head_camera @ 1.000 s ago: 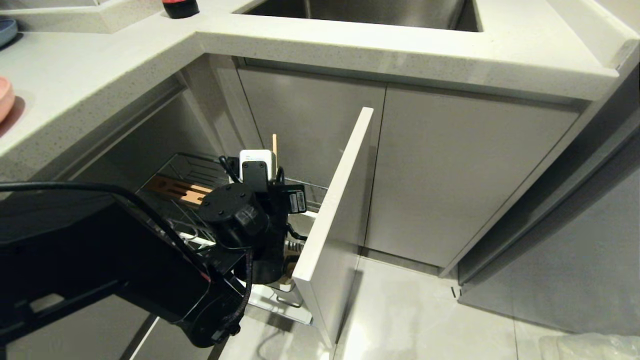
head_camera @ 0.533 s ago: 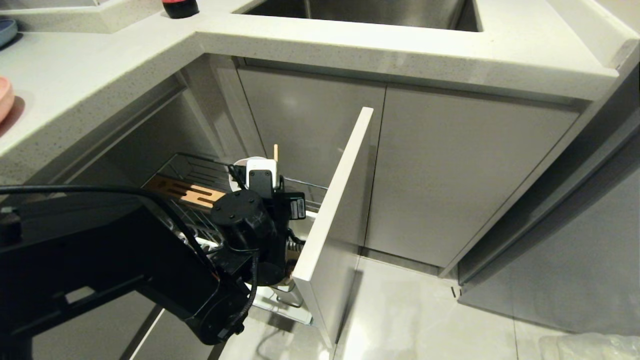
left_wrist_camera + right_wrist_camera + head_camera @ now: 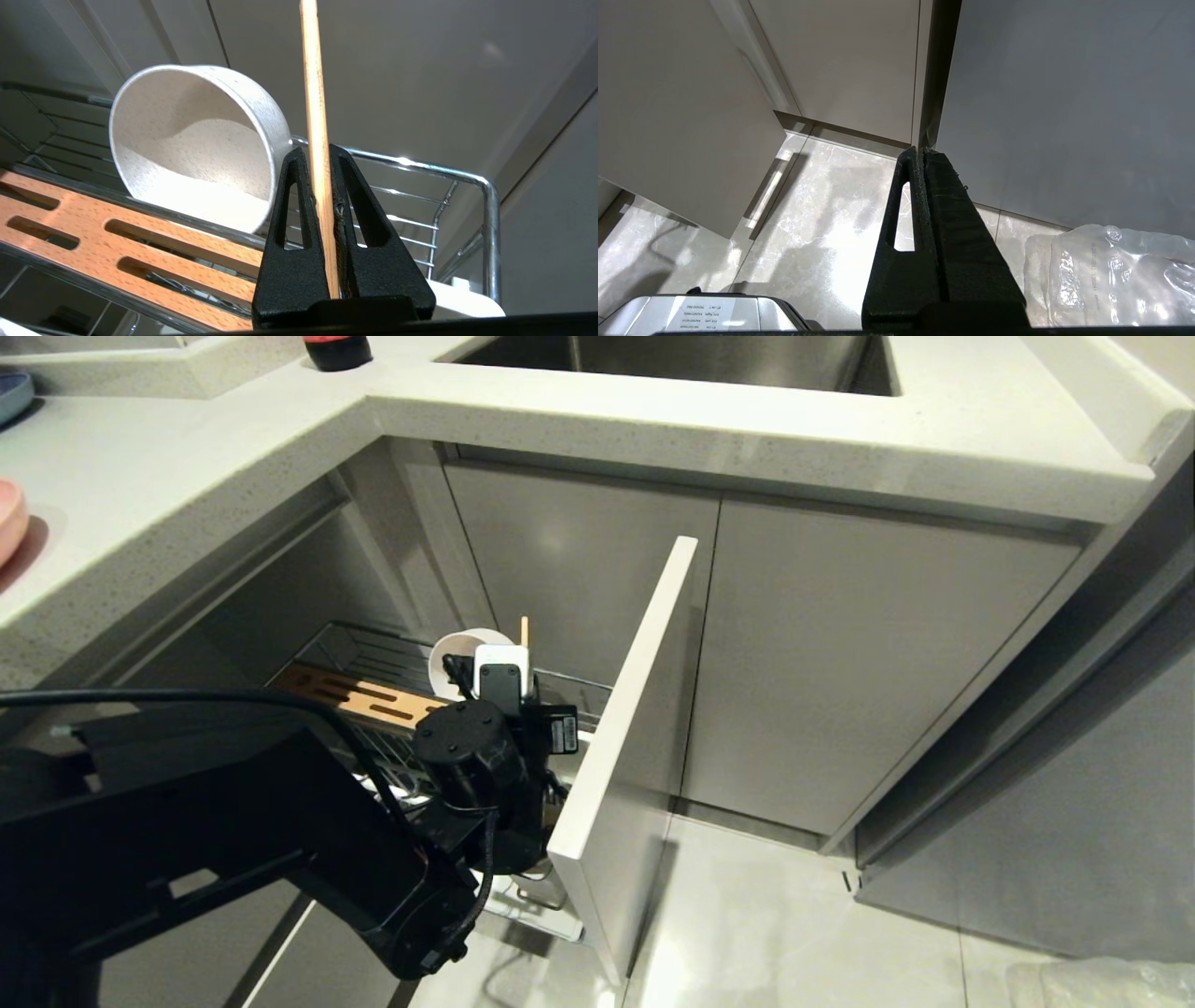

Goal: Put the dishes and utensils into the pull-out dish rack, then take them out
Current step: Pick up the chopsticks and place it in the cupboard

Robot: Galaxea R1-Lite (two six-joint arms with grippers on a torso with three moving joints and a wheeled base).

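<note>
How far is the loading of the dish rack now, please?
Partly done. The bowl already leans in the pulled-out rack. The left hand is shut on a chopstick above the rack. The pink plate waits on the counter; the spoon is not visible. The right hand is shut, idle above the floor.

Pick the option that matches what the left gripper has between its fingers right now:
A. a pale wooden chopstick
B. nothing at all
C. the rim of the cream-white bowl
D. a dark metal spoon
A: in the left wrist view the left gripper is shut on a thin upright wooden chopstick, while the bowl sits apart, tilted in the dish rack.
</note>
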